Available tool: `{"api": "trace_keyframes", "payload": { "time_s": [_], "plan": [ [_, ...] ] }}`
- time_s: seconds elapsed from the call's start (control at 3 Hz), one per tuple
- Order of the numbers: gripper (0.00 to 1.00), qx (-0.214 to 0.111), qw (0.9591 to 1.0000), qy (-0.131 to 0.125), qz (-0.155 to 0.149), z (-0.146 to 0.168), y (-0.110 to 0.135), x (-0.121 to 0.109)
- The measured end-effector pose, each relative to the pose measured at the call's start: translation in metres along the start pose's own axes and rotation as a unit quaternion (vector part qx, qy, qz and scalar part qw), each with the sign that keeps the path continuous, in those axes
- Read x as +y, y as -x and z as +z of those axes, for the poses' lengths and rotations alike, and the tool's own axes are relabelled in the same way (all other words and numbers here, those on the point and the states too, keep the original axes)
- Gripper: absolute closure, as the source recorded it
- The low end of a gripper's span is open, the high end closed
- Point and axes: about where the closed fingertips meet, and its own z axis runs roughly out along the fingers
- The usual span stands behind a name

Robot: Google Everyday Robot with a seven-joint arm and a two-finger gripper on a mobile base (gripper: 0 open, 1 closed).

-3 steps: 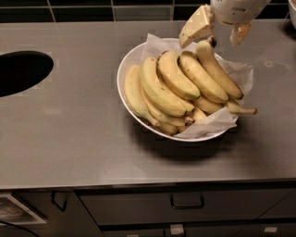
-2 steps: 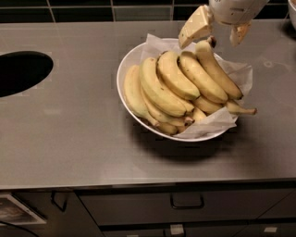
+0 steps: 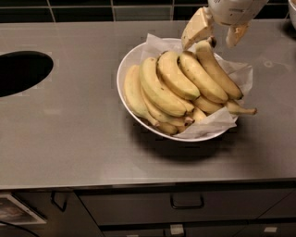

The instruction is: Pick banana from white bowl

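The white bowl [image 3: 124, 69], lined with crinkled white paper, sits on the grey steel counter and holds several bananas. The banana [image 3: 221, 71] is the long single one on the right side of the pile, with its dark tip pointing to the back. My gripper [image 3: 216, 38] hangs over the bowl's far rim at the top right. It is open, with one cream finger [image 3: 196, 28] left of the banana's far end and the other [image 3: 236, 34] right of it. A bunch of fatter bananas [image 3: 162, 88] lies to the left. A small banana with a thin stem [image 3: 240, 110] pokes out at the right.
A dark round hole [image 3: 18, 71] is cut in the counter at the left. The counter's front edge runs below the bowl, with drawers and handles [image 3: 187, 202] under it. A dark tiled wall [image 3: 92, 9] stands behind.
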Motion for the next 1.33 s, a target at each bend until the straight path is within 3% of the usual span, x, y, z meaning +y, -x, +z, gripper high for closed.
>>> {"api": "trace_keyframes", "payload": {
  "time_s": [0.33, 1.33],
  "plan": [
    [0.38, 0.001, 1.0, -0.002, 0.0, 0.0014, 0.0004, -0.0004],
    [0.39, -0.009, 0.9999, -0.01, -0.004, -0.0037, 0.0022, 0.0015]
  ]
}}
